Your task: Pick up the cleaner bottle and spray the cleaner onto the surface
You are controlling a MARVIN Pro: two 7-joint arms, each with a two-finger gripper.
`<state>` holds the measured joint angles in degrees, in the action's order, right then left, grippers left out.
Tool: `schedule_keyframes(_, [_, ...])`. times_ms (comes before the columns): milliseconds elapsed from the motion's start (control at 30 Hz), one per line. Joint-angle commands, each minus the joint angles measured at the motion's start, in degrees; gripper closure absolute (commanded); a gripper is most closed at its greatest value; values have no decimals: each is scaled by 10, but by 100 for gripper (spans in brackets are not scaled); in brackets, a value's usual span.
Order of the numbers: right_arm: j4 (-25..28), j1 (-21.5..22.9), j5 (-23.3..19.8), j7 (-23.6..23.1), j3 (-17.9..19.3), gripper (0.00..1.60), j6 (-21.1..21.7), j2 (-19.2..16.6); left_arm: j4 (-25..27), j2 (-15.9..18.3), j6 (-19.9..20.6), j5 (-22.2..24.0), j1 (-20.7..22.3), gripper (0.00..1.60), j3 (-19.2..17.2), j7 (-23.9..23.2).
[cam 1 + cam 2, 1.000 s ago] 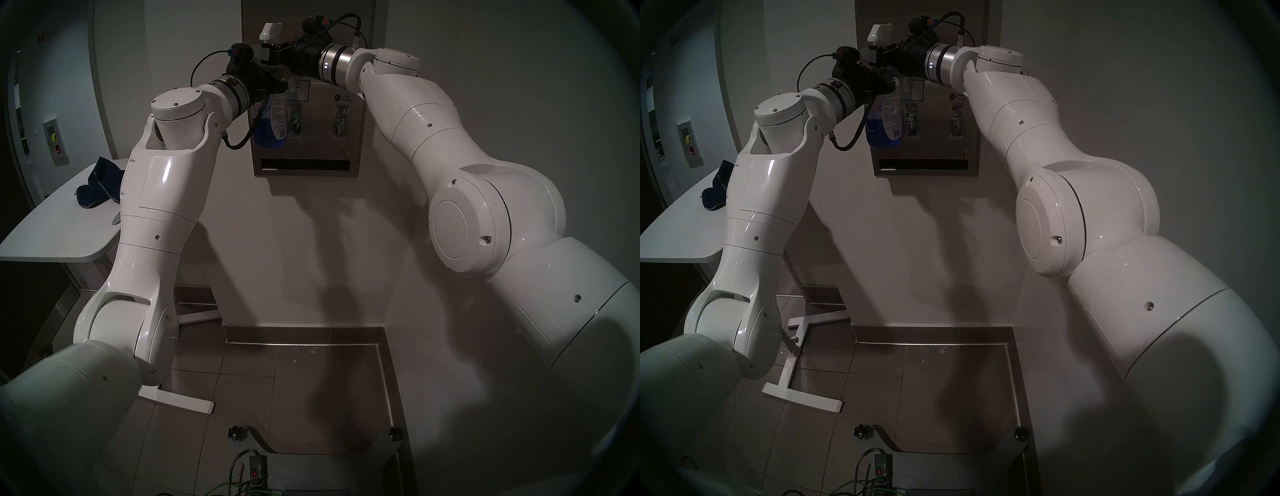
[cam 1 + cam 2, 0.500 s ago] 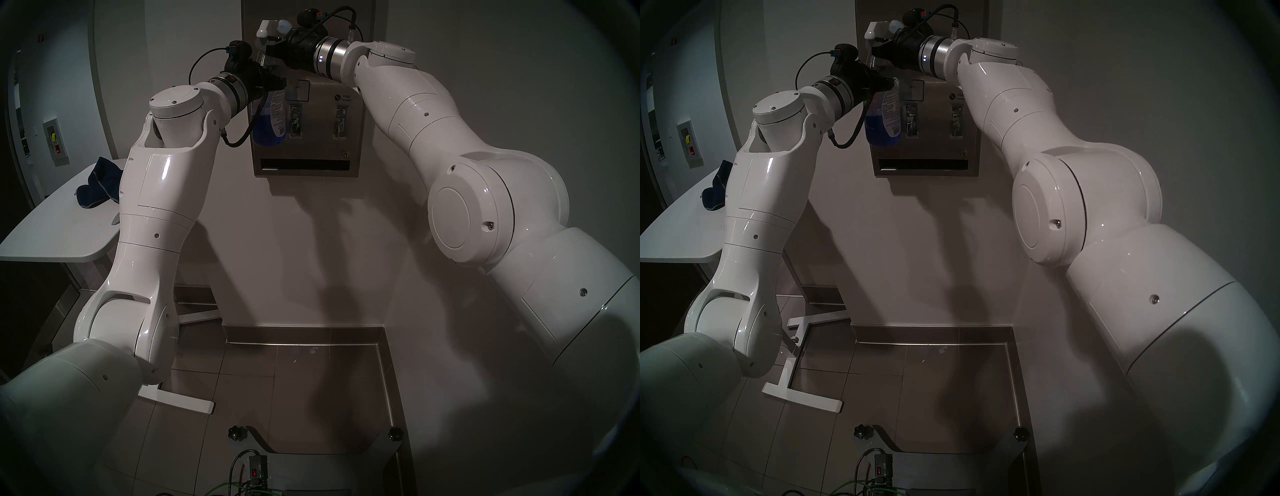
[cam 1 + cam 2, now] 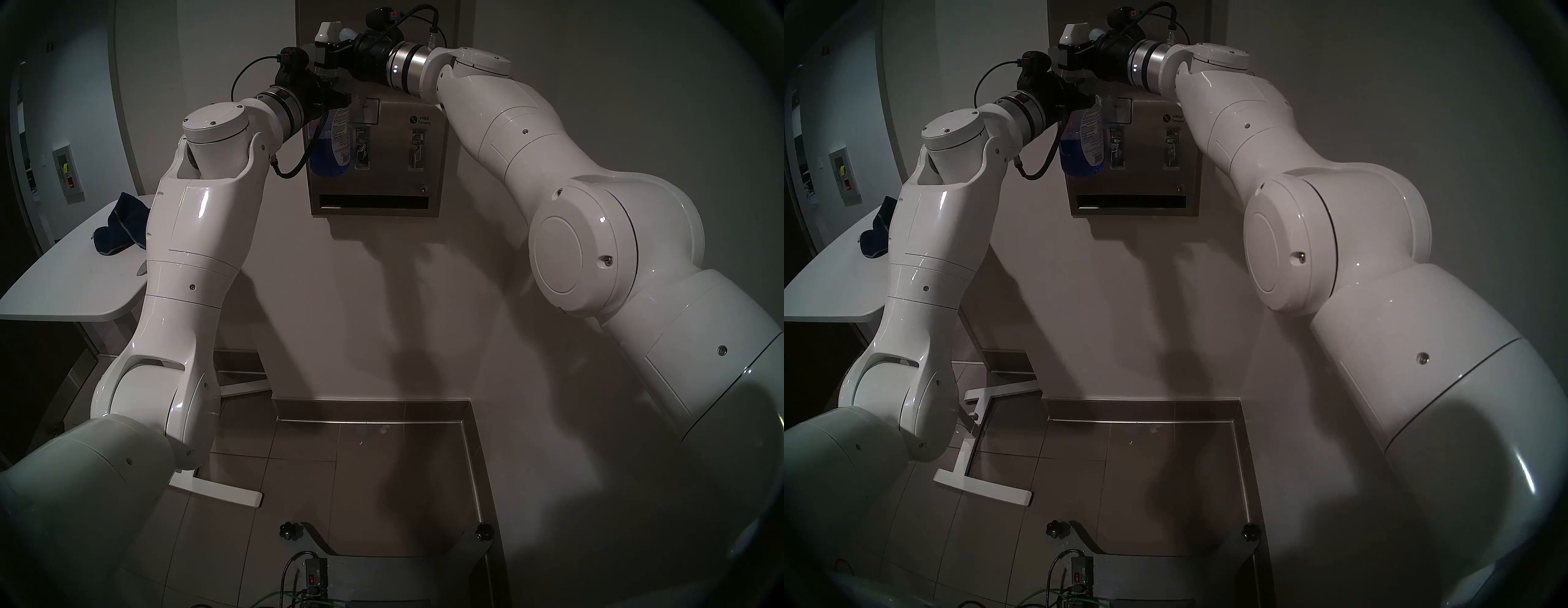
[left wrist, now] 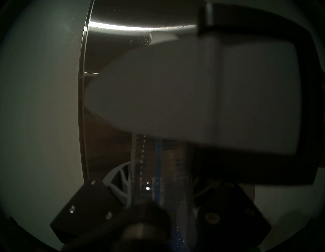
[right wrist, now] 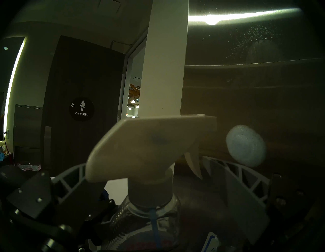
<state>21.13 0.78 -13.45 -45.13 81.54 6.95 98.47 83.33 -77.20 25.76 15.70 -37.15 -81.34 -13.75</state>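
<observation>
Steel panel (image 3: 399,140), two levers, one foam blob (image 5: 245,145); left tool (image 3: 339,101) clamped on one cleaner bottle (image 3: 330,144), right tool (image 5: 158,179) spread wide.

A round dark door sign (image 5: 81,109) reads "WOMEN"; the steel dispenser panel (image 3: 394,178) bears "FREE Tampon" (image 3: 423,120).

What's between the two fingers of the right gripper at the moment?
The white trigger head of the cleaner bottle sits between the right gripper's spread fingers, shown in the right wrist view.
</observation>
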Motion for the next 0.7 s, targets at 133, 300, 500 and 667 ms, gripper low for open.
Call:
schedule_keyframes(133, [-5, 51, -2, -9, 2, 160, -17, 7, 23, -2, -20, 0, 44, 160, -9, -2])
schedule_keyframes(300, [-14, 57, -1, -15, 2, 160, -21, 8, 22, -3, -21, -1, 44, 160, -10, -3])
schedule_keyframes(500, [-23, 62, 2, -20, -1, 160, -28, 6, 22, -3, -22, -2, 45, 160, -11, -3])
schedule_keyframes(667, [-29, 66, 3, -31, -3, 0, -36, 1, 21, -4, -24, -3, 46, 160, -12, -5])
